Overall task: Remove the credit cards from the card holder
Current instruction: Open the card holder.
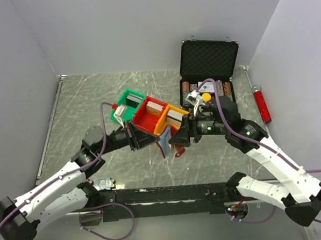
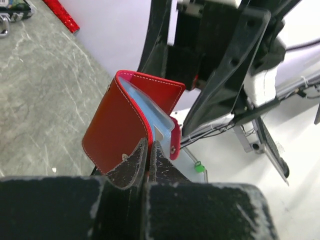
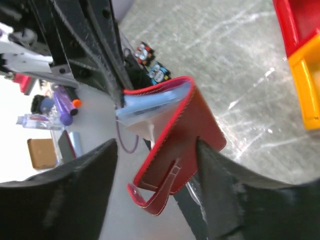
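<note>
The dark-red card holder [image 2: 117, 131] hangs in the air between my two arms, its covers spread a little. My left gripper [image 2: 148, 149] is shut on one cover's lower edge. Pale blue credit cards [image 2: 150, 111] show between the covers, in clear sleeves. In the right wrist view the card holder [image 3: 197, 131] lies between the spread fingers of my right gripper [image 3: 156, 146], which is open; its right finger touches the outer cover. The credit cards [image 3: 152, 104] stick out at the top and the strap tab [image 3: 160, 197] dangles below. From above, the card holder [image 1: 177, 150] hangs over the table's middle.
Green bin [image 1: 128, 103], red bin [image 1: 148, 116] and orange bin [image 1: 174, 118] stand just behind the grippers. An open black case [image 1: 208, 61] with chips sits at the back right. A red tool [image 1: 262, 105] lies by the right wall.
</note>
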### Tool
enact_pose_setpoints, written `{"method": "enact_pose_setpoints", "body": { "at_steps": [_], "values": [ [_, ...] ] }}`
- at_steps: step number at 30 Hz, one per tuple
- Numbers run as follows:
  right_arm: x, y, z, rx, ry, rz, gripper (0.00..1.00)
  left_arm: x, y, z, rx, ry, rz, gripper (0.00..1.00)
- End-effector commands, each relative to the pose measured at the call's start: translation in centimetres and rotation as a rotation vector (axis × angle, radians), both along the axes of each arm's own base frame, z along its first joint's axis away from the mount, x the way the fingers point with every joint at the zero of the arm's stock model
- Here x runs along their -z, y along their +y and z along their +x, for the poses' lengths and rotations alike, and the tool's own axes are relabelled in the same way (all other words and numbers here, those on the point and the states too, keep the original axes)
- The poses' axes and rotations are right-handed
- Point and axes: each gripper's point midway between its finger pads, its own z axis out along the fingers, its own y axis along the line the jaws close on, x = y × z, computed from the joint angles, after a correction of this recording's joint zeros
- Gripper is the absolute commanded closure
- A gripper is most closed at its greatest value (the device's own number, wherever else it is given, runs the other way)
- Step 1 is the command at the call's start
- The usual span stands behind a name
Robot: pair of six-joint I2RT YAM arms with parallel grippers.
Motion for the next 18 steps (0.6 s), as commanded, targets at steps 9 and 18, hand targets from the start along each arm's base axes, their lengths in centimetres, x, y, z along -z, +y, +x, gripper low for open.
{"method": "enact_pose_setpoints", "body": {
  "at_steps": [9, 18],
  "values": [
    [-3.2, -0.1, 0.2, -0.059, -0.054, 0.205, 0.18, -3.4, 0.5, 2.6, -0.140, 0.036, 0.303, 0.99],
    [-4.2, 0.0, 0.4, -0.102, -0.054, 0.287, 0.17, -6.1, 0.2, 2.4, -0.127, 0.064, 0.307, 0.99]
  ]
}}
